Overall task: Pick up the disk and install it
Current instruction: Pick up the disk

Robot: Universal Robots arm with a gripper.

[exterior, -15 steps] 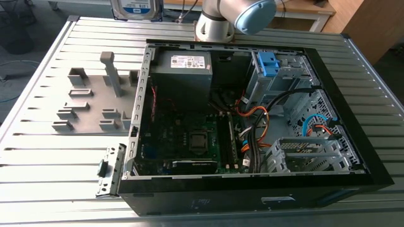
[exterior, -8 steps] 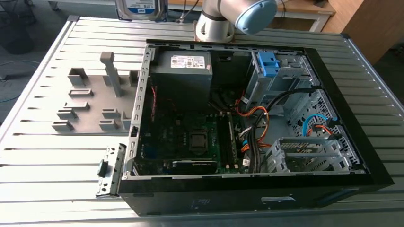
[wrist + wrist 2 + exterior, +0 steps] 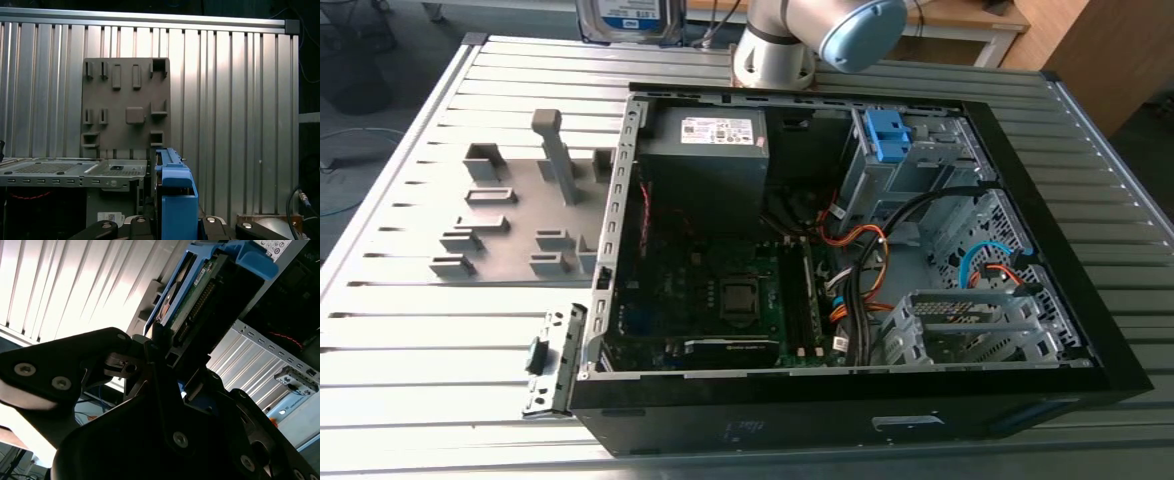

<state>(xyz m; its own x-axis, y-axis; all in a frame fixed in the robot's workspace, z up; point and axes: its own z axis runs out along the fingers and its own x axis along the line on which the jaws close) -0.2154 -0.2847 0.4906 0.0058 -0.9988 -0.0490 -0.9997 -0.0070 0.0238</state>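
Tool [image 3: 172, 362] clamped on disk [image 3: 200, 285], apart from tabletop [image 3: 400, 330]. Pickup seemingly done; installing into open computer case [image 3: 854, 420] left.

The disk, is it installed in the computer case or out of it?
Out. The gripper is shut on the disk, holding it on edge, clear of the open computer case.

A ribbed metal table [image 3: 414, 380] is the landmark, and pale light glares off its slats. Beyond the table's far edge stands a wooden desk [image 3: 974, 18] on a white frame. A wooden cabinet [image 3: 1107, 55] is just past the table's far corner, at the exterior view's right. Grey floor [image 3: 367, 165] lies beside the table, at the exterior view's left.
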